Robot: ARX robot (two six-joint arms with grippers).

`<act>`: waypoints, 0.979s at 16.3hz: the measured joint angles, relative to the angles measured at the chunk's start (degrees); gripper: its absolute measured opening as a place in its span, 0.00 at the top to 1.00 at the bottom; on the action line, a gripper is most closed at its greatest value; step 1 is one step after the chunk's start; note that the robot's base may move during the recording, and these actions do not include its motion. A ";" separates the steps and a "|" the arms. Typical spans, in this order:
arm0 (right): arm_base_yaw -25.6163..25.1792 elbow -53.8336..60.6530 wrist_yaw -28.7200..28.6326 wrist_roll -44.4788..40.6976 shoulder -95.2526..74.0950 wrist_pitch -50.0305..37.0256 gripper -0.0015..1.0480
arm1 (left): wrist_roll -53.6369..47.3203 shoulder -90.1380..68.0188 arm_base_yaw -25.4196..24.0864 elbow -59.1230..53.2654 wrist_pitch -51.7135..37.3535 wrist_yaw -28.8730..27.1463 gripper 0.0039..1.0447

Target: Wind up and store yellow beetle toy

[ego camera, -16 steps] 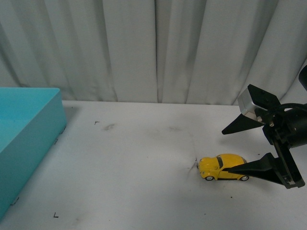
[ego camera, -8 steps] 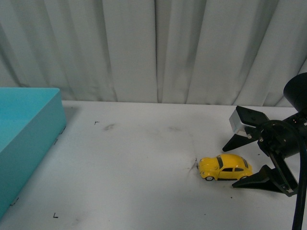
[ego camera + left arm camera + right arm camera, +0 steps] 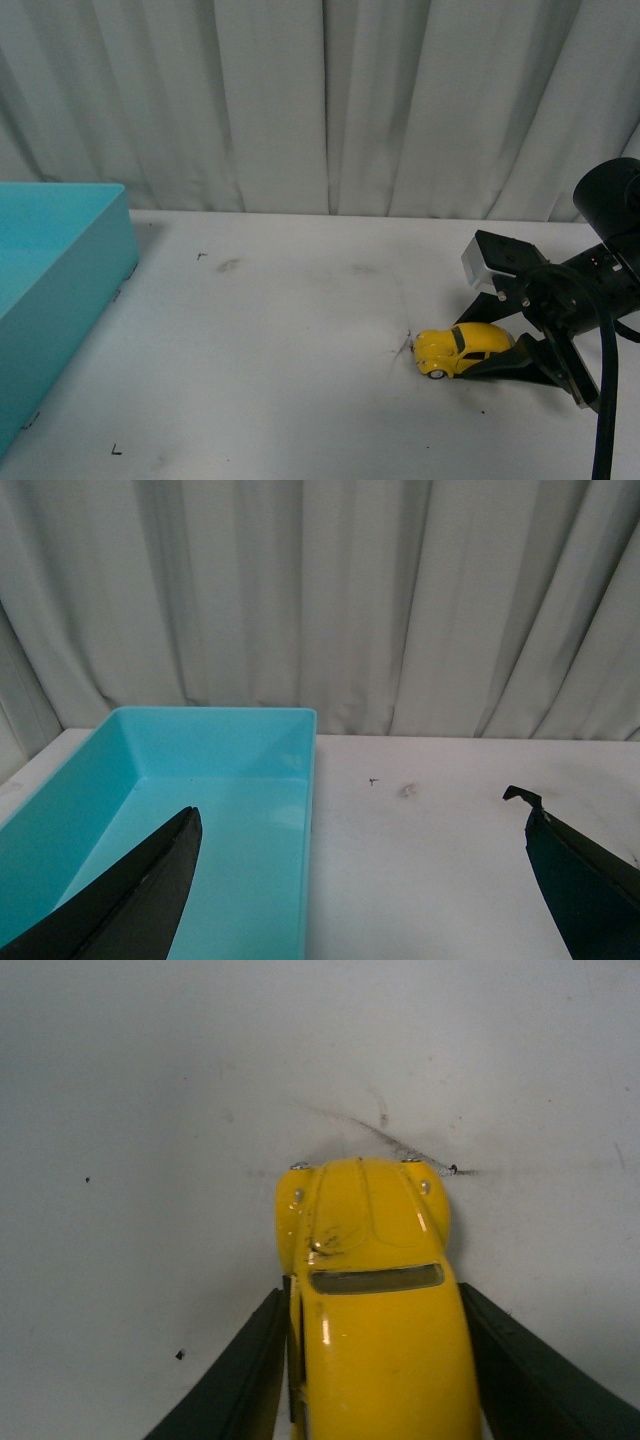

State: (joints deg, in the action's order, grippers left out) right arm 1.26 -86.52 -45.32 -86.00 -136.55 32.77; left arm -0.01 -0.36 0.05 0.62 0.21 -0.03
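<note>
Front view: yellow beetle toy [image 3: 463, 349] sits on its wheels on the white table [image 3: 280, 330], right of centre, well apart from the teal bin [image 3: 60, 270] at far left. Right gripper [image 3: 468, 347] reaches in low from the right and straddles the toy's rear.

Right wrist view adds contact detail: black tapered fingers [image 3: 240, 1380] lie against both flanks and clasp the glossy rounded body. The hood is scuffed and the tabletop scratched just ahead of the nose.

Left wrist view only: left gripper [image 3: 352, 805] is spread wide, raised over the smooth-walled rectangular bin's edge. Pleated pale curtain [image 3: 300, 100] behind.
</note>
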 joint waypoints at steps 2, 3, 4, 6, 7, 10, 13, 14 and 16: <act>0.22 0.02 -0.59 0.44 0.00 -0.31 0.60 | 0.00 0.00 0.00 0.00 0.00 0.00 0.06; 0.20 0.02 -0.66 0.46 0.00 -0.31 0.60 | 0.00 0.00 0.00 0.00 0.00 0.00 0.06; 0.15 0.04 -0.68 0.44 0.00 -0.26 0.60 | 0.00 0.00 0.00 0.00 0.00 0.00 0.06; -0.37 0.39 -0.92 0.37 0.00 -0.20 0.60 | 0.00 0.00 0.00 0.00 0.00 0.00 0.06; -0.90 0.83 -1.25 0.04 0.02 -0.04 0.60 | 0.00 0.00 0.00 0.00 0.00 0.00 0.06; -3.08 2.14 -2.58 -1.68 0.20 0.66 0.60 | 0.00 0.00 0.00 0.00 0.00 0.00 0.06; -5.73 5.25 -3.26 -4.85 1.36 1.27 0.61 | 0.00 0.00 0.00 0.00 0.00 0.00 0.06; -6.45 6.05 -3.61 -6.12 1.64 1.60 0.61 | 0.00 0.00 0.00 0.00 0.00 0.00 0.06; -8.31 7.54 -3.87 -9.31 2.16 2.43 0.61 | 0.00 0.00 0.00 0.00 0.00 0.00 0.06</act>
State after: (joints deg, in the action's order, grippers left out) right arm -7.05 -78.98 -49.19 -95.31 -134.39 35.20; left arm -0.01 -0.36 0.05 0.62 0.21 -0.03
